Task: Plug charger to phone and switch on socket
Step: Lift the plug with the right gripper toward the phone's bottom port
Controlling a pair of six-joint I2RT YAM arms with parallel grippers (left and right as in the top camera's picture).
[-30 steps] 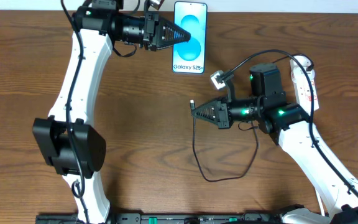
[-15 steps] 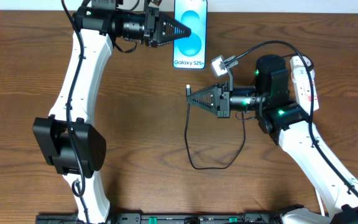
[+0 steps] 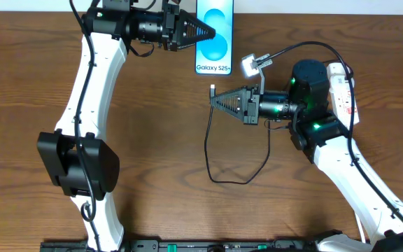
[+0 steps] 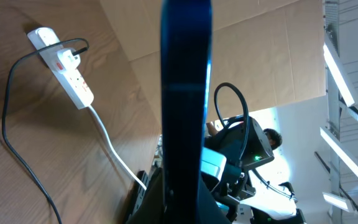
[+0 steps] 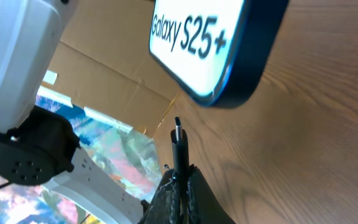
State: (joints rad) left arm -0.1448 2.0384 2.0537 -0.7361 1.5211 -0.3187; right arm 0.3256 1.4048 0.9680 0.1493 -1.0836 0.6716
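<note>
Overhead view
Left claw: my left claw (image 3: 210, 33) is at 12 o'clock, high above the bench (image 3: 159, 140), pointing toward 3 o'clock and clamped on the phone (image 3: 220, 54).
Phone: it is held above the bench with its blue screen up and the "Galaxy S25+" text at its 6 o'clock end.
Right claw: my right claw (image 3: 213, 105) points toward 9 o'clock, pinched together on the charger cable (image 3: 206, 150) just behind the connector tip (image 3: 212, 88).
Connector tip: it sits at 6 o'clock from the phone's lower end, near it but apart.
Cable: from my claw it hangs toward 6 o'clock, loops on the bench and comes back up under my wrist.
Power strip: the power strip (image 3: 343, 91) lies at 3 o'clock, beside my right arm. I cannot tell how its switch stands.

Left wrist view
Phone: I see it edge-on, a dark blue bar running from 12 to 6 o'clock through the middle.
Power strip: it is at 10 o'clock with the black cable meeting it, and its white cord (image 4: 112, 152) runs off toward 6 o'clock.

Right wrist view
Connector tip: it stands straight up out of my closed fingers (image 5: 197, 196) at 6 o'clock.
Phone: its lettered end fills 12 to 1 o'clock, and bare wood shows between its rounded edge and the tip.
</note>
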